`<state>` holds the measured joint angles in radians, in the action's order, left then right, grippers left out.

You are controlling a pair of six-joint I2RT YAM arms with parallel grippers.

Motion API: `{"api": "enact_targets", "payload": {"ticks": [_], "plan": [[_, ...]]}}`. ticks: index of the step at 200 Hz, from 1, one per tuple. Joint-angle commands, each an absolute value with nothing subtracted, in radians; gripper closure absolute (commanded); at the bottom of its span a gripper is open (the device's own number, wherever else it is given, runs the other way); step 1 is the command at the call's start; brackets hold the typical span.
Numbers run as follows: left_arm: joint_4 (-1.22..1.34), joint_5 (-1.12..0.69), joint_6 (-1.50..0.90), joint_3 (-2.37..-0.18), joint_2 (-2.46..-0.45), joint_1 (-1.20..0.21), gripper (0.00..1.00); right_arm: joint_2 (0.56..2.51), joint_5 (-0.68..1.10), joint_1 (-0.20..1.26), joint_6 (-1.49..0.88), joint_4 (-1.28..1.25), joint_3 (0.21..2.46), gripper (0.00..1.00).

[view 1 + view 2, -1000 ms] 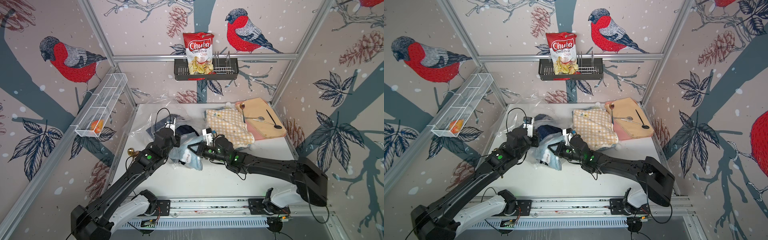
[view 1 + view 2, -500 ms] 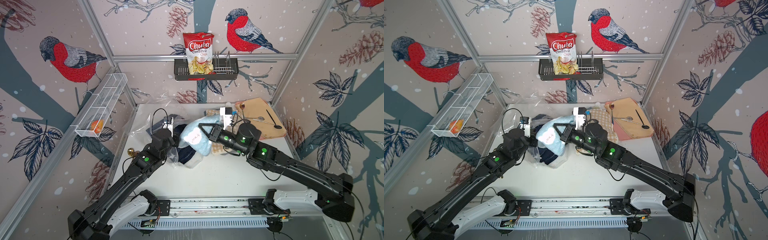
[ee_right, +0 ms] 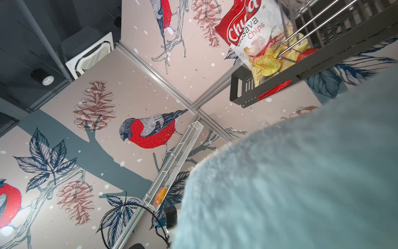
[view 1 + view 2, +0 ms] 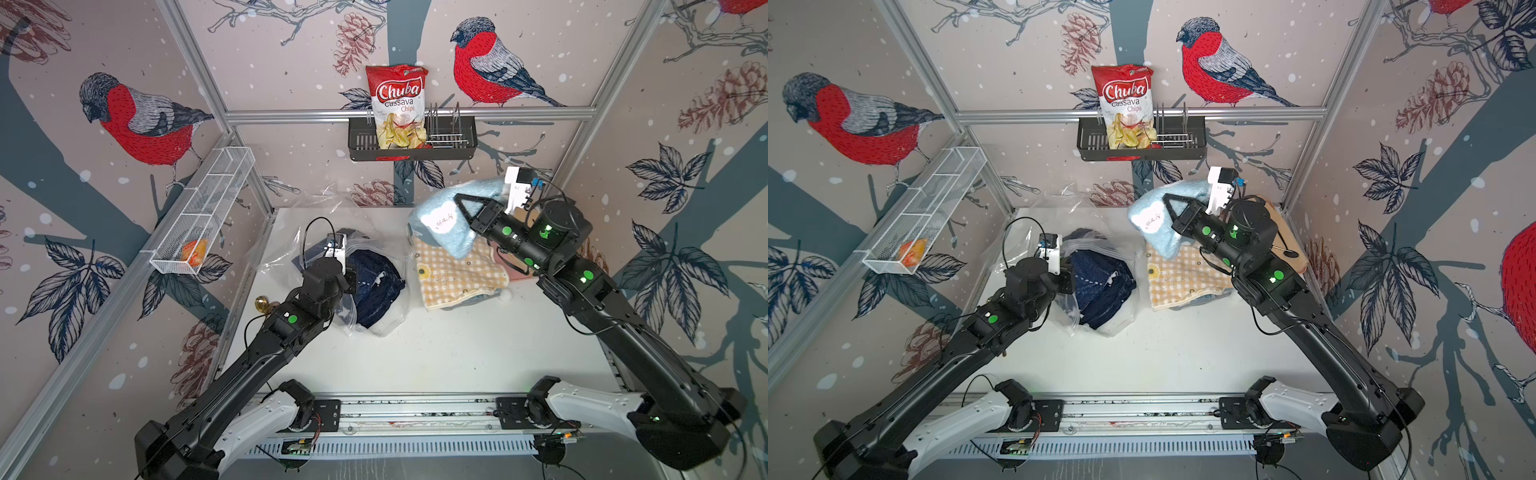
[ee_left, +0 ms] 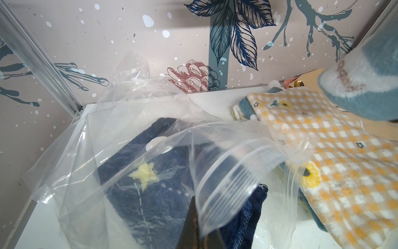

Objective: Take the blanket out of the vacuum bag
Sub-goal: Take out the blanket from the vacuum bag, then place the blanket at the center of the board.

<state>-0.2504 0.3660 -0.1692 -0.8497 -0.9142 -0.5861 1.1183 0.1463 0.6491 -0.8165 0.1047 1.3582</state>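
Blanket clamped in right fingers, aloft; left fingers pinch vacuum bag.

Robotics lab test cell, aluminium frame boxing in a white counter, printed bullfinch wall panels, two black robot arms mounted on a rail at the front, ceiling air-conditioning unit overhead.
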Motion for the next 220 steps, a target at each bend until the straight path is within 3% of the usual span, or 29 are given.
{"api": "enact_targets", "payload": {"ticks": [1,33,75,128,160,189,220], "plan": [[-0.211,0.362,-0.172,-0.851,-0.917,-0.586,1.00,1.086,0.260,0.585,-0.815,0.096,1.311,1.00],[-0.213,0.353,-0.170,-0.852,-0.925,-0.586,1.00,1.121,0.403,0.447,-0.796,0.097,1.305,1.00],[-0.212,0.354,-0.166,-0.854,-0.928,-0.586,1.00,1.328,0.539,0.328,-0.767,0.071,1.431,1.00],[-0.214,0.334,-0.166,-0.856,-0.935,-0.580,1.00,1.589,0.521,0.268,-0.694,0.186,1.767,1.00],[-0.213,0.325,-0.168,-0.856,-0.918,-0.580,1.00,1.491,0.478,0.335,-0.841,0.005,1.392,1.00],[-0.216,0.313,-0.170,-0.857,-0.913,-0.581,1.00,1.317,0.209,0.422,-1.112,-0.270,0.887,1.00],[-0.219,0.295,-0.176,-0.862,-0.911,-0.581,1.00,1.224,0.070,0.443,-1.195,-0.290,0.740,1.00]]}}
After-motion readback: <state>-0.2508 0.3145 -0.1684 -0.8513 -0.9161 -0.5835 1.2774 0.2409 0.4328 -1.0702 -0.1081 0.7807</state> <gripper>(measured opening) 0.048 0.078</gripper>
